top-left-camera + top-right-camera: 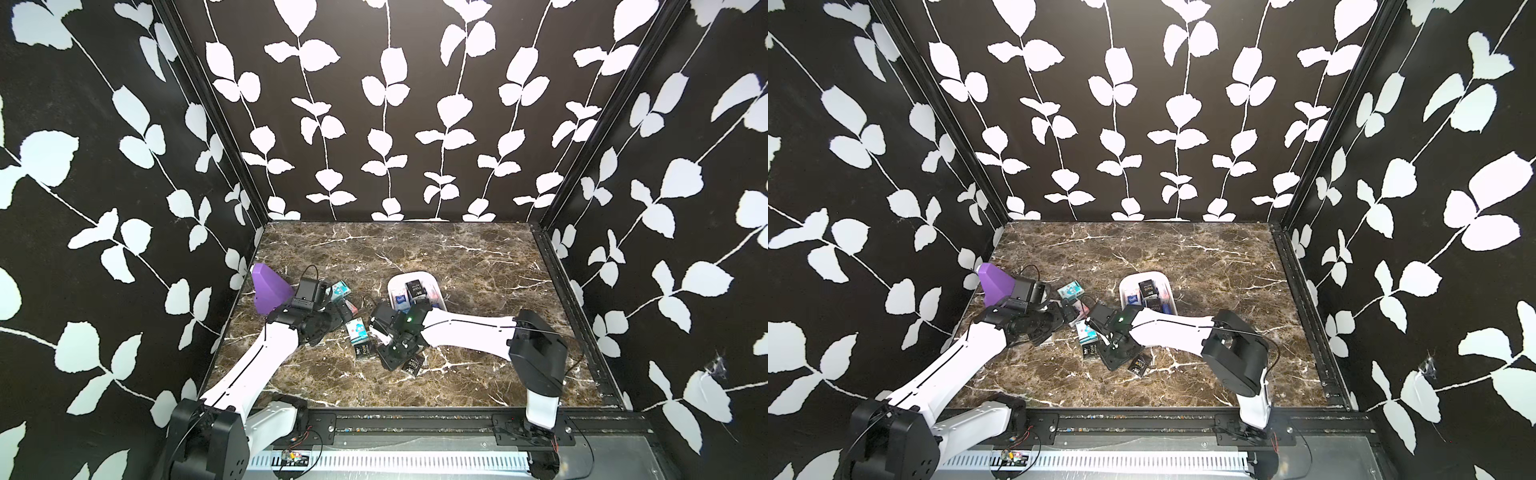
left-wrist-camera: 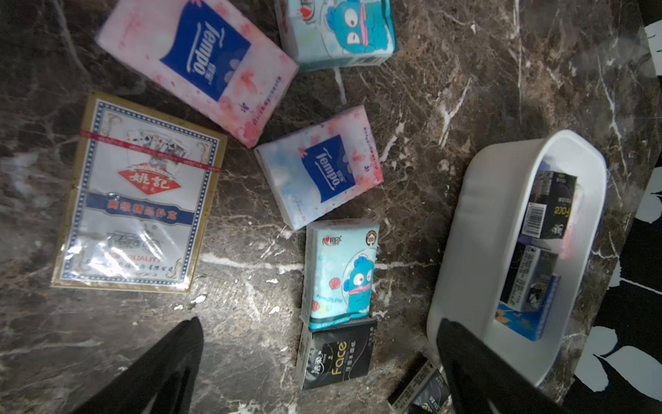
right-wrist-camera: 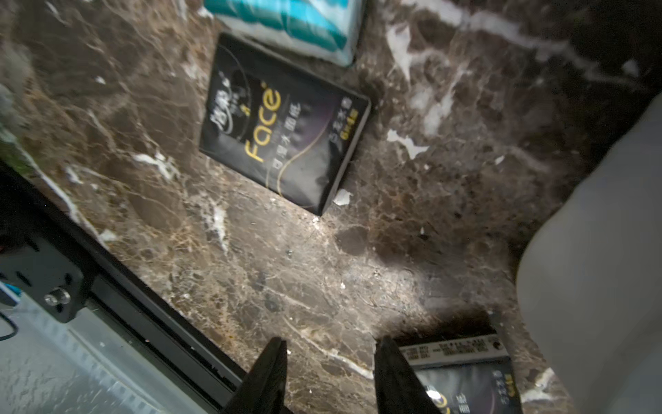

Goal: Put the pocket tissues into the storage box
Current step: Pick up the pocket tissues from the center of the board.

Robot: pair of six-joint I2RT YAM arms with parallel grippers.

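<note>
The white storage box (image 1: 437, 286) (image 2: 476, 215) holds two black pocket tissue packs (image 2: 550, 206) and blue and pink ones. More pocket tissues lie on the table to its left: two pink-and-blue packs (image 2: 200, 64) (image 2: 318, 179), two teal packs (image 2: 340, 272) (image 1: 340, 289) and a black pack (image 2: 336, 355). My left gripper (image 2: 319, 320) hangs wide open above the teal and black packs, holding nothing. My right gripper (image 3: 330, 340) (image 1: 392, 360) is open over bare marble. Another black pack (image 3: 462, 372) (image 1: 413, 365) lies just outside one of its fingers.
A purple wedge block (image 1: 270, 291) stands at the table's left edge behind my left arm. A flat box of playing cards (image 2: 139, 193) lies beside the pink packs. A black rail (image 3: 150, 304) runs along the table's front edge.
</note>
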